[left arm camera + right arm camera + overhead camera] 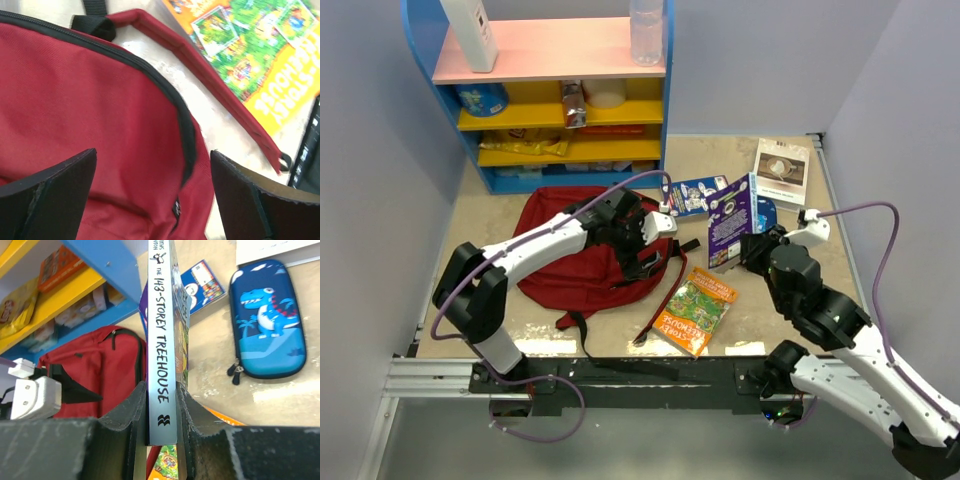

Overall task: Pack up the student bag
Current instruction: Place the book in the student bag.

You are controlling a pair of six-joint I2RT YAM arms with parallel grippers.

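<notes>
The dark red student bag (570,265) lies flat on the table left of centre. My left gripper (650,245) is open and hovers over the bag's right edge. In the left wrist view the open gripper (153,155) straddles the black zipper edge of the bag (75,100) and holds nothing. My right gripper (750,248) is shut on a purple book (730,222) and holds it upright just right of the bag. In the right wrist view the gripper (162,390) clamps the book's spine (161,315), which reads "143-Storey Treehouse". The bag (95,365) lies beyond it.
An orange book (697,308) lies right of the bag's strap (200,70). A blue dinosaur pencil case (267,320), a small blue book (692,195) and a white book (782,165) lie further back. A blue shelf unit (550,90) stands behind the bag.
</notes>
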